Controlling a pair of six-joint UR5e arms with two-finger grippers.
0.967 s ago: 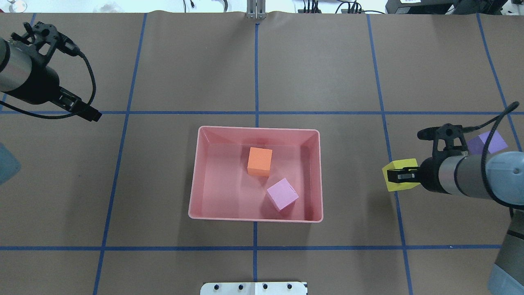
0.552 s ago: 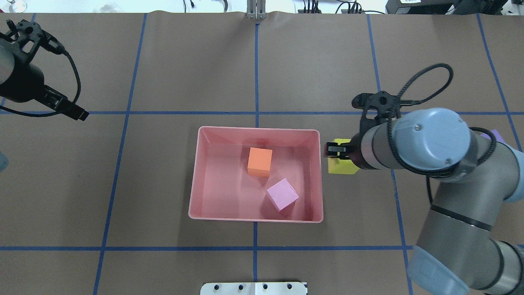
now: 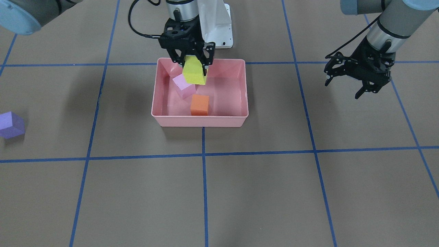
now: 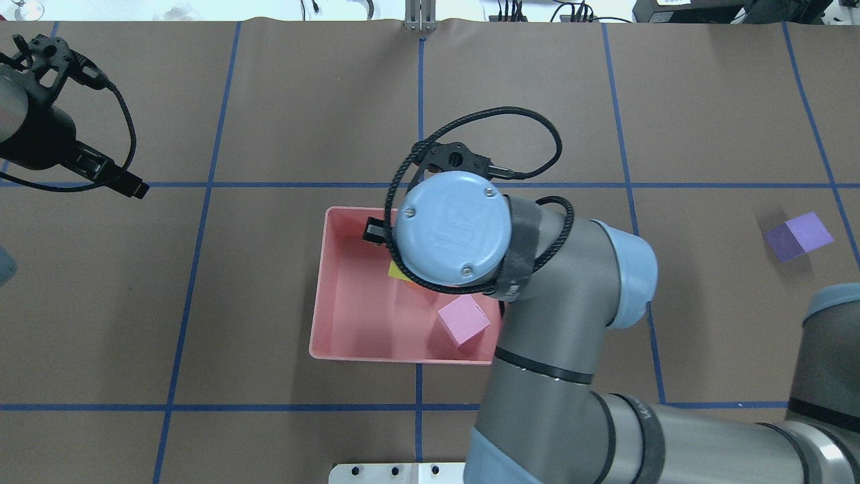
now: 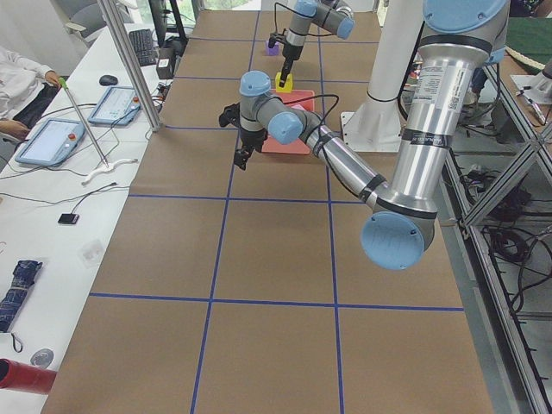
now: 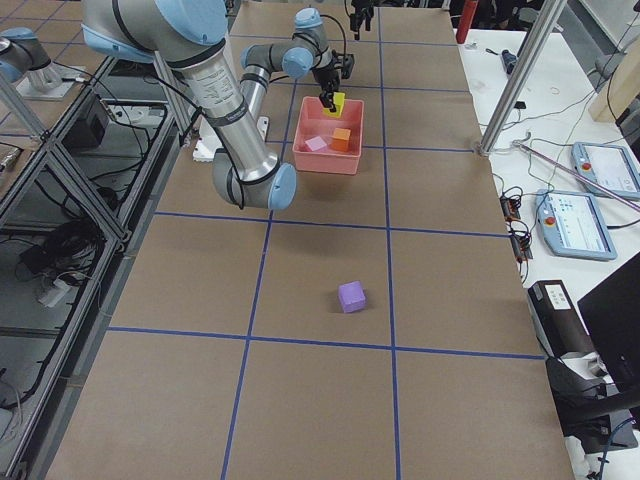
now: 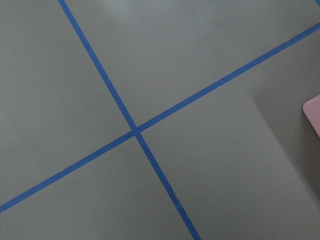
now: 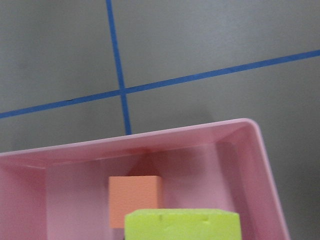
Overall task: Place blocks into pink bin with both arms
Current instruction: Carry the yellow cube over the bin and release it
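My right gripper (image 3: 193,68) is shut on the yellow block (image 3: 194,73) and holds it above the robot-side half of the pink bin (image 3: 200,121). The orange block (image 3: 200,104) and the light pink block (image 3: 182,85) lie inside the bin. The right wrist view shows the yellow block (image 8: 182,225) partly in front of the orange block (image 8: 135,199). The purple block (image 4: 797,236) lies on the table far to the bin's right. My left gripper (image 3: 360,87) hangs open and empty well left of the bin. In the overhead view my right arm hides the orange block.
Brown paper with blue tape grid lines (image 4: 421,114) covers the table. The white base stand (image 3: 217,24) sits on the robot side of the bin. My right arm's wrist (image 4: 571,323) overhangs the bin's right side. A corner of the bin (image 7: 314,112) shows in the left wrist view.
My right arm has swung left with the yellow block, from right of the bin to above its inside. The purple block is uncovered. My left gripper has drifted slightly left.
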